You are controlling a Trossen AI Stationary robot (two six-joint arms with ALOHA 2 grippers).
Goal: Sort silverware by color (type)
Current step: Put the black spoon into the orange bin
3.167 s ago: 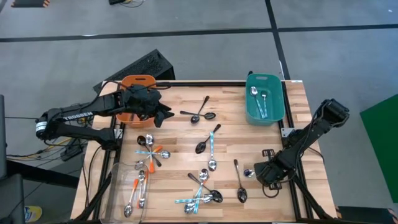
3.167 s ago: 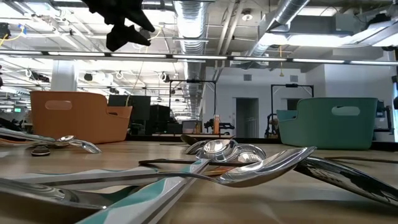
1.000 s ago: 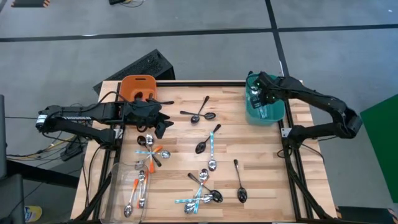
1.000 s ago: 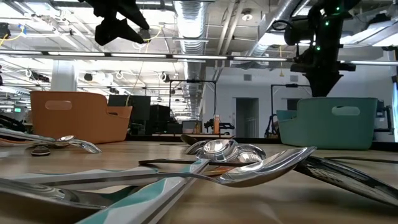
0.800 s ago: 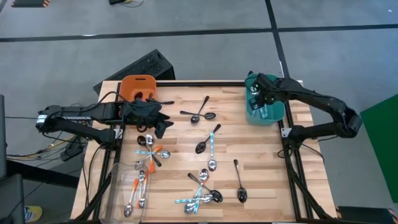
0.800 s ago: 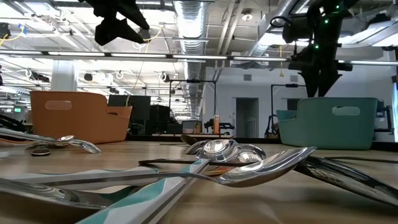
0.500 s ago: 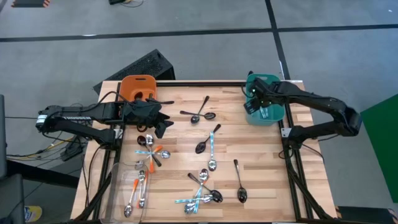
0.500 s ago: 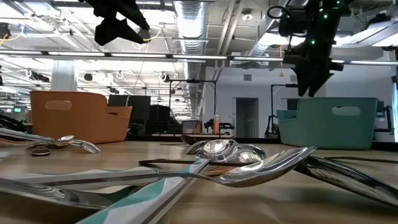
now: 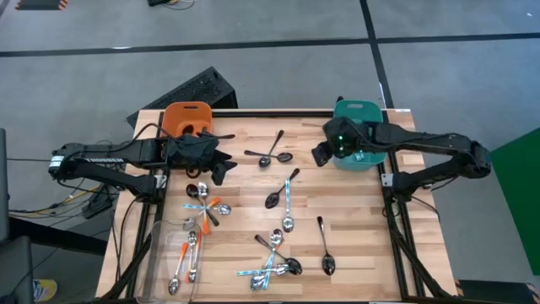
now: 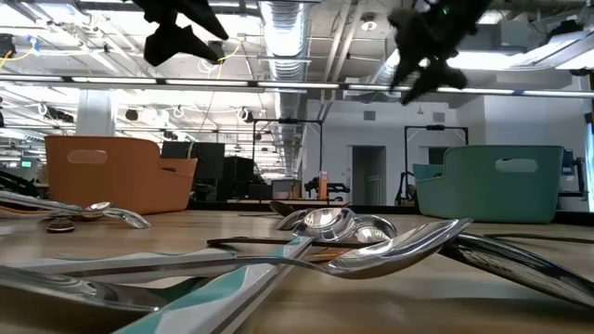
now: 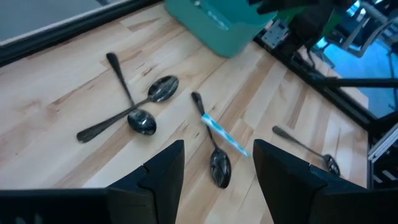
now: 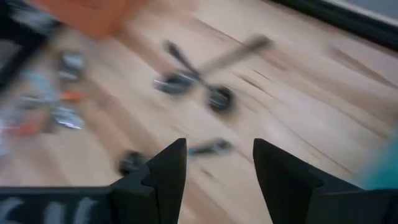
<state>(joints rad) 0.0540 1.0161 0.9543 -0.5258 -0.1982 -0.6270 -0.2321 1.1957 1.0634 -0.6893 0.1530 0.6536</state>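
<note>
Spoons lie scattered on the wooden table (image 9: 354, 219): two dark ones crossed (image 9: 268, 154), a light-blue-handled one (image 9: 288, 196), a pile (image 9: 274, 257) near the front, and a mixed group (image 9: 202, 211) at the left. My left gripper (image 9: 224, 166) hangs open in the air beside the orange bin (image 9: 186, 118), with nothing between its fingers (image 11: 163, 174). My right gripper (image 9: 321, 154) is open and empty too, in the air just left of the teal bin (image 9: 359, 110). Its wrist view looks down on the crossed dark spoons (image 12: 193, 78).
A clear tray (image 9: 160, 266) at the front left corner holds orange-handled spoons (image 9: 187, 260). A single dark spoon (image 9: 325, 249) lies toward the front right. My right arm covers most of the teal bin's inside. Bare wood shows between the crossed spoons and the teal bin.
My right gripper has left its place above the teal bin and swung toward the table's left, out over the wood, rising and tipping as it went. My left arm has kept still.
</note>
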